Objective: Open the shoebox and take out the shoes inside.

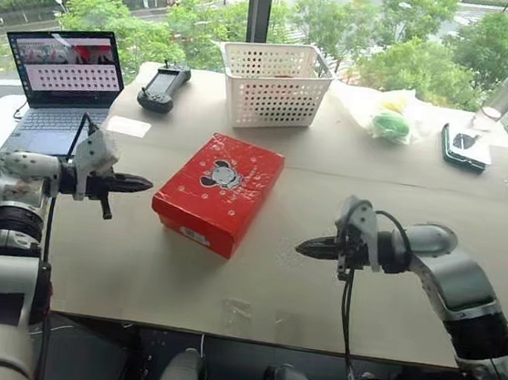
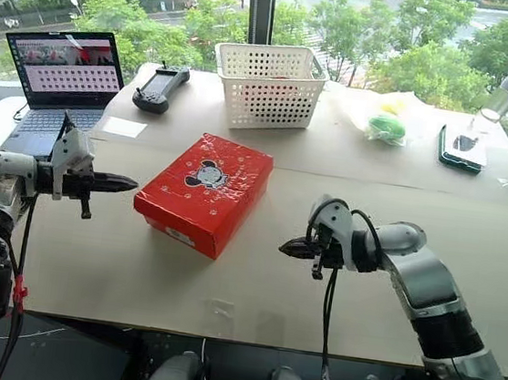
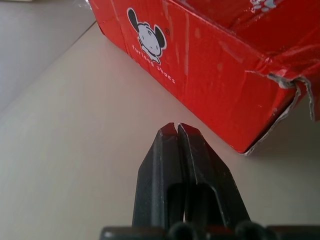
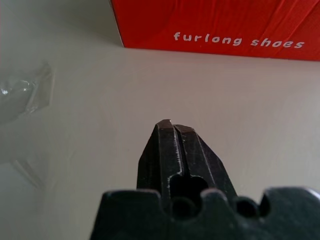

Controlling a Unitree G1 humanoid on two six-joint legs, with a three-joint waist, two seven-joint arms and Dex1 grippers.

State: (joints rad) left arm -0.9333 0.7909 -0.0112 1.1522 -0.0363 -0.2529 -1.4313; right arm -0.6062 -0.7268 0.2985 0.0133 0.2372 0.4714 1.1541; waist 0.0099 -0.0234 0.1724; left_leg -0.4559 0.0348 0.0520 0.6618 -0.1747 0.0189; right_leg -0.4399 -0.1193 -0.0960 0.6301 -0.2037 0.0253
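Right gripper (image 1: pixel 301 247): fingers pressed together, empty, just off the shoebox's right side.
Left gripper (image 1: pixel 147 182): clenched, empty, beside its left side.
Shoebox (image 1: pixel 219 192): lid down, mid-table.
Basket (image 1: pixel 273 84): behind the box.
Laptop (image 1: pixel 61 86): far left.

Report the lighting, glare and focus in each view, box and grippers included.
Left eye view: even daylight from the windows behind, soft sheen on the shoebox lid, faint shadows on the table. Left wrist view: the box side is sharp, the shut left gripper slightly soft. Right wrist view: the shut right gripper is fairly sharp, the box lettering a little soft, and the clear tape glints.
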